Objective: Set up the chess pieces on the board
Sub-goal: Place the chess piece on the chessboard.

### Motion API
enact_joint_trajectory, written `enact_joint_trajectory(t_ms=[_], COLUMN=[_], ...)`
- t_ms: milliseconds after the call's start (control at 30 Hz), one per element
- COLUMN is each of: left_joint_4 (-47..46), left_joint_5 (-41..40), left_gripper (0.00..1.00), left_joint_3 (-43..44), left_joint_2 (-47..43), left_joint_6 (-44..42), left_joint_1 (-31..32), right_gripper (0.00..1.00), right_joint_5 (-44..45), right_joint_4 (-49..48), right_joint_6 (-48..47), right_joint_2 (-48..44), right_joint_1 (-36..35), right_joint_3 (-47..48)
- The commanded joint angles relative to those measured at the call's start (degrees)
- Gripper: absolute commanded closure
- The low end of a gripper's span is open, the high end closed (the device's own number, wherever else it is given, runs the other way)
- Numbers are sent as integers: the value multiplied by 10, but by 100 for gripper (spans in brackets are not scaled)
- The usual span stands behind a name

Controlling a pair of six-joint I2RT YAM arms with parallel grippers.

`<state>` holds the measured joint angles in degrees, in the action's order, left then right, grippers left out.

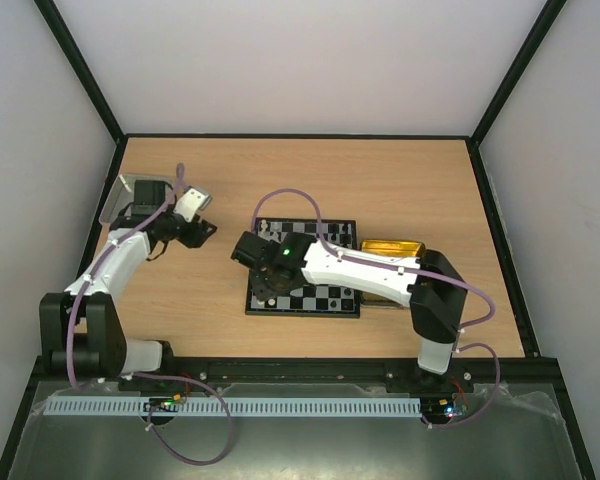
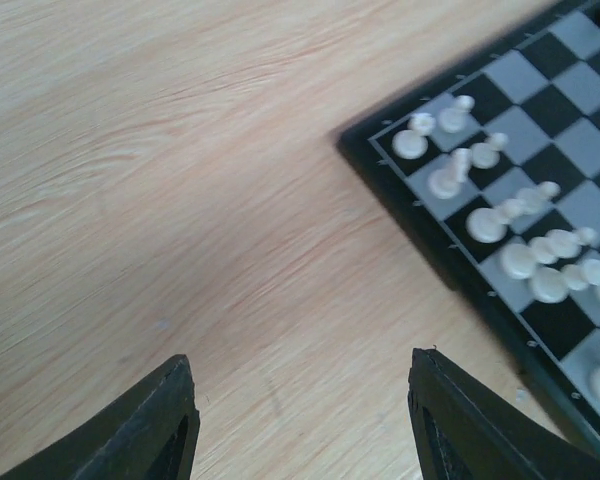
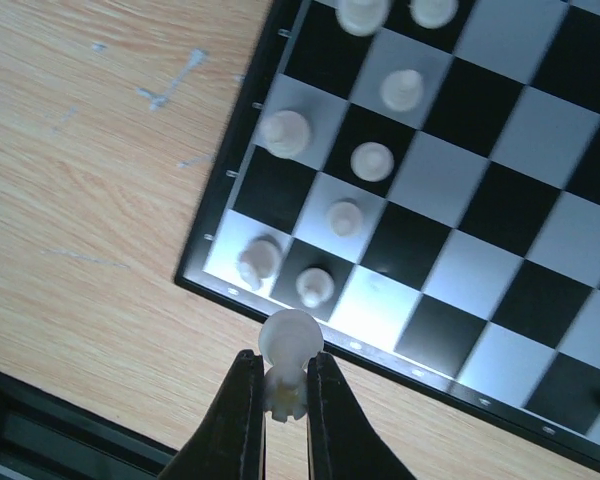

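The checkered board (image 1: pixel 330 296) lies mid-table; its corner shows in the left wrist view (image 2: pixel 540 150) and the right wrist view (image 3: pixel 480 200). Several white pieces (image 2: pixel 490 215) stand along its left edge. My right gripper (image 3: pixel 285 375) is shut on a white chess piece (image 3: pixel 289 345), held just above the board's near left corner, beside two standing white pieces (image 3: pixel 315 285). In the top view it (image 1: pixel 263 262) hovers over the board's left side. My left gripper (image 2: pixel 300 380) is open and empty over bare wood left of the board; in the top view it (image 1: pixel 202 232) sits at the far left.
A shiny yellow tray (image 1: pixel 392 248) lies right of the board under my right arm. A grey tray (image 1: pixel 120 198) sits at the table's far left edge behind my left gripper. Black frame rails border the table.
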<state>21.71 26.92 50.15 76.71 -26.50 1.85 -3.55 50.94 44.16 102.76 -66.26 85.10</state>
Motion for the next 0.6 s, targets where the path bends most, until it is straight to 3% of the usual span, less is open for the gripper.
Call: enact_joint_trajectory(t_ms=[0,567], left_joint_4=[-24,-27], left_joint_5=[8,8], left_gripper=[41,40], left_joint_3=[-13,-11], left_joint_2=[8,3], left_joint_6=[23,35], left_joint_1=[-31,-43], right_gripper=[98,98], right_joint_5=[-1,-11], right_joint_4=[26,19], right_joint_6=[-8,-23], right_joint_2=[31,78], right_joint_1=[-29,-56], right_joint_3=[51,31])
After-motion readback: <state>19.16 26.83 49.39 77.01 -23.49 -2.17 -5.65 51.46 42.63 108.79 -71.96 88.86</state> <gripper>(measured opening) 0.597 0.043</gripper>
